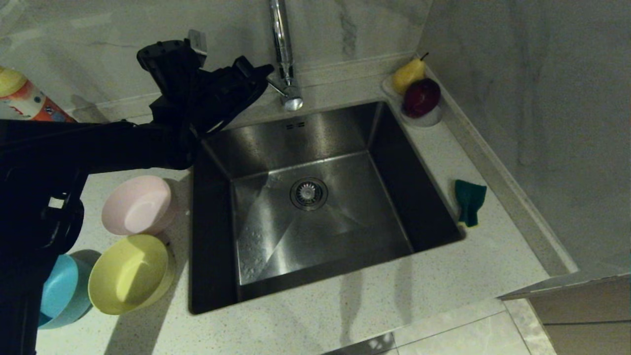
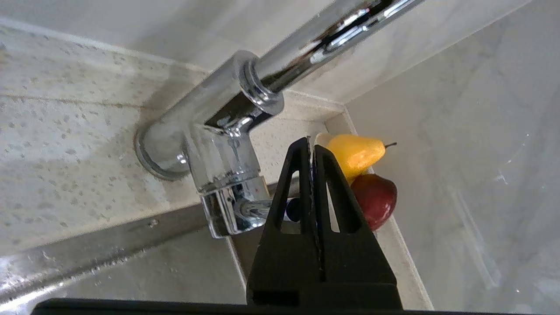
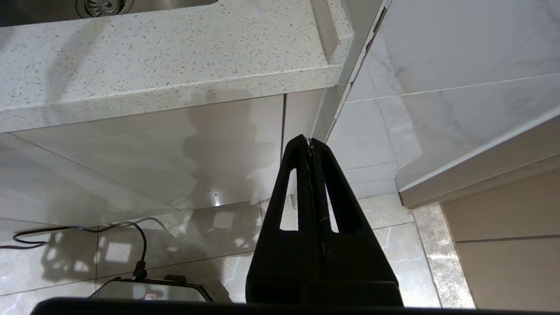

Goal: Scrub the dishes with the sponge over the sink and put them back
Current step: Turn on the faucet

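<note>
Step in hand: the left hand (image 2: 311, 146) is up at the back edge of the surface (image 1: 443, 276), beside the base of the faucet (image 1: 286, 74), its tip near the lever; I judge it is working the tap before any scrubbing starts.
Left hand: fingers pressed together, holding nothing.
Right hand (image 3: 310, 142): fingers together, empty, parked above the front edge of the surface, facing the cabinet and floor.
Progress: at the very start by my reading; no bowl or sponge has been picked up.
Sink (image 1: 419, 197): set in the middle of the surface, nothing in it but the drain strainer (image 1: 308, 193); water drops show on its floor toward the left front.
Pink bowl (image 1: 138, 204): on the surface left of the sink, tilted, holding nothing.
Yellow bowl (image 1: 129, 273): just in front of the pink one, toward the front left, holding nothing.
Blue bowl (image 1: 61, 291): at the left edge beside the yellow bowl, partly hidden by the left arm; contents cannot be told.
Sponge (image 1: 469, 201): on the surface at the right rim of the sink, green face up, well apart from both hands.
Small white dish (image 1: 428, 117): back right corner, holding a yellow pear (image 1: 408, 75) and a dark red apple (image 1: 421, 96).
Next move calls for: spread fingers over a bowl rim on the left, and the right hand brought to the sponge.
</note>
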{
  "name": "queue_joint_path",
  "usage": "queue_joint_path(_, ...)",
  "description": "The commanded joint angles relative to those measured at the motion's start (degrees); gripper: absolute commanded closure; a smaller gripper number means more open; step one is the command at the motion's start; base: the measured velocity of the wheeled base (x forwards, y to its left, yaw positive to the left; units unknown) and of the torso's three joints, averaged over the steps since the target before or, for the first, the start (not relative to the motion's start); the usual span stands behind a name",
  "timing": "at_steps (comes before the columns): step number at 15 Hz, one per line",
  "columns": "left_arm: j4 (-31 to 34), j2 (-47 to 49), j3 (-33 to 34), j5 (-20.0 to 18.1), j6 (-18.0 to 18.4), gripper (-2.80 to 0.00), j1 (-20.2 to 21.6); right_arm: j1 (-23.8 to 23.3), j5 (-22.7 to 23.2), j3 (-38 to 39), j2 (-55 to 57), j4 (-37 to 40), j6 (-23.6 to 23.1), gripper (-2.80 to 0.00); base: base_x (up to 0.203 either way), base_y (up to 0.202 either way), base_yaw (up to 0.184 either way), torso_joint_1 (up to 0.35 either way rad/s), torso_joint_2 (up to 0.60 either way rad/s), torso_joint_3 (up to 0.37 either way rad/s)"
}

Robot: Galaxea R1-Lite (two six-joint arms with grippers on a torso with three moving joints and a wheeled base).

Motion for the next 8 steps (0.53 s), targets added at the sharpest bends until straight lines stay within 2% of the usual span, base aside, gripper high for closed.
queue_joint_path(1,-0.25,-1.42,0.90,-0.11,-0.27,0.00,-0.66,0.01,0.03,0.01,0.05,-0.04,-0.05,0.00,0.000,0.000,0.000,0.000,0.00,0.000)
queue_joint_path(8,-0.99,-5.21,10.03,-0.02,-0.07,0.00,-1.71,0.00,0.03,0.01,-0.01,-0.04,-0.05,0.00,0.000,0.000,0.000,0.000,0.00,0.000)
